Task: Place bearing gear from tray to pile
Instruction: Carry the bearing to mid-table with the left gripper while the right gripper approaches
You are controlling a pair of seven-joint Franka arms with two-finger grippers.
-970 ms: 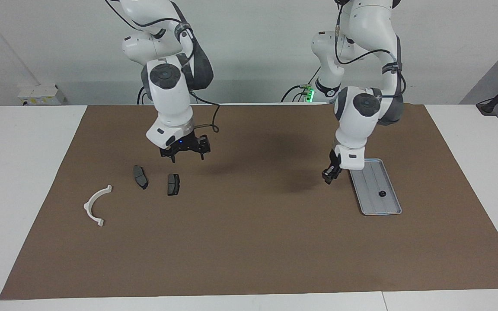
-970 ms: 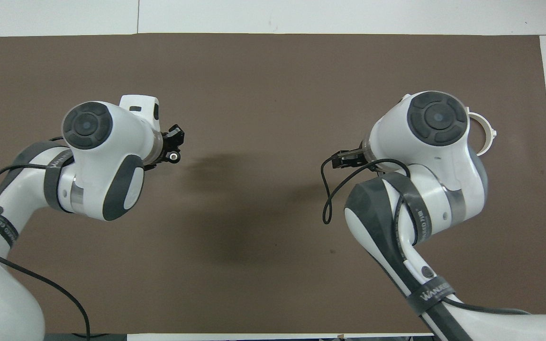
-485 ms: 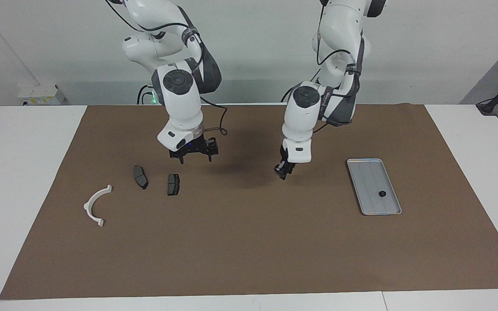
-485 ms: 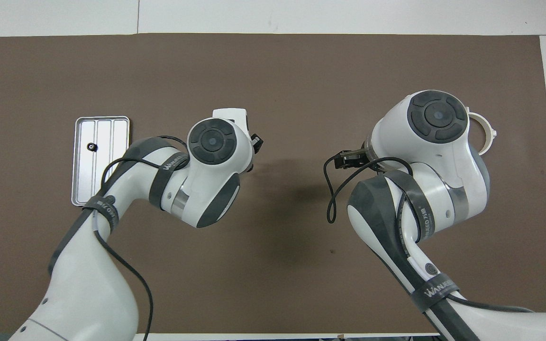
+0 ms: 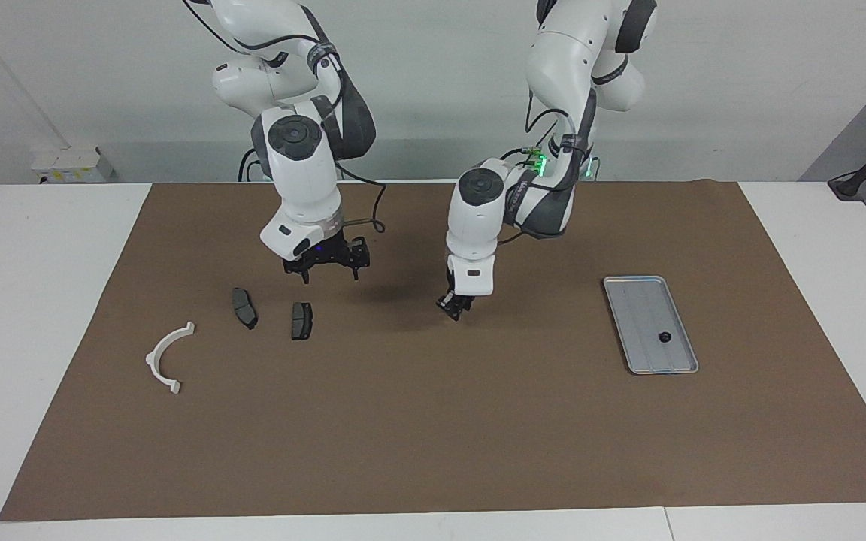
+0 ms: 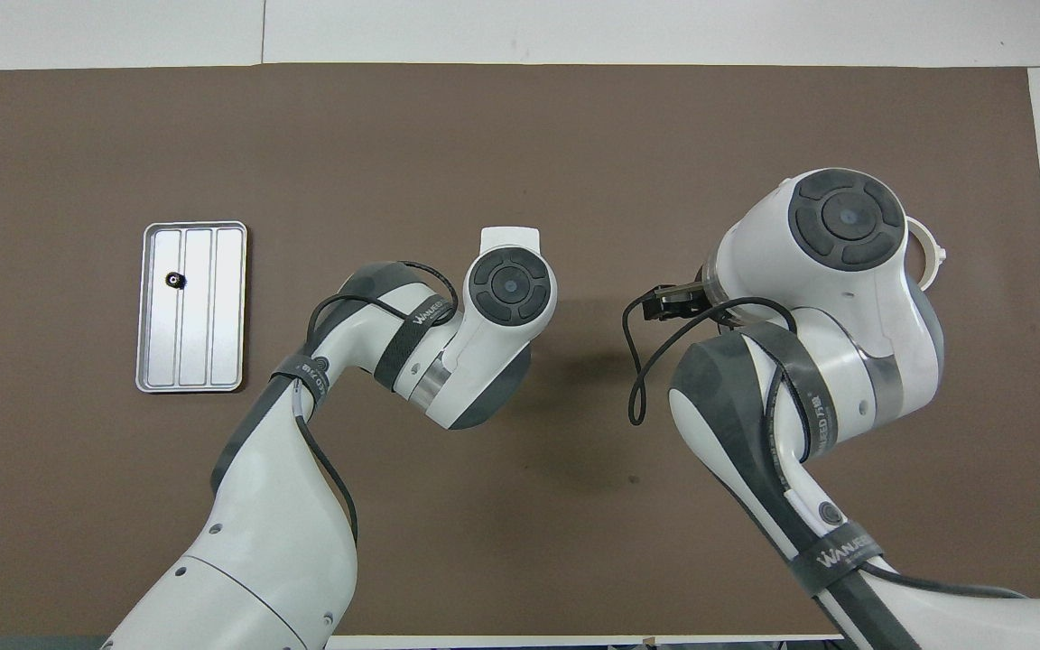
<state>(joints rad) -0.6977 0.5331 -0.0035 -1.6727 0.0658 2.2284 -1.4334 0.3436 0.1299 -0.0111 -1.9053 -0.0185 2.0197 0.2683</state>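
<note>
The left gripper [image 5: 454, 309], whose finger state I cannot tell, hangs over bare brown mat [image 5: 433, 421] at frame centre. The right gripper [image 5: 328, 269], fingers spread, hovers above two dark grey brake pads [image 5: 244, 307] beside a white half-ring plastic bracket [image 5: 167, 358] centre-left. A small black bearing gear [image 5: 664, 336] lies in the flat silver-grey metal tray [image 5: 640, 289] centre-right

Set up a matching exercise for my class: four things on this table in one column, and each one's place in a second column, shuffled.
1 tray
2 small black gear
3 white half-ring
4 left gripper

A in the tray
B over the bare mat, mid-table
C toward the left arm's end
D at the right arm's end, beside two dark pads

Pairs: 1-C, 2-A, 3-D, 4-B
</note>
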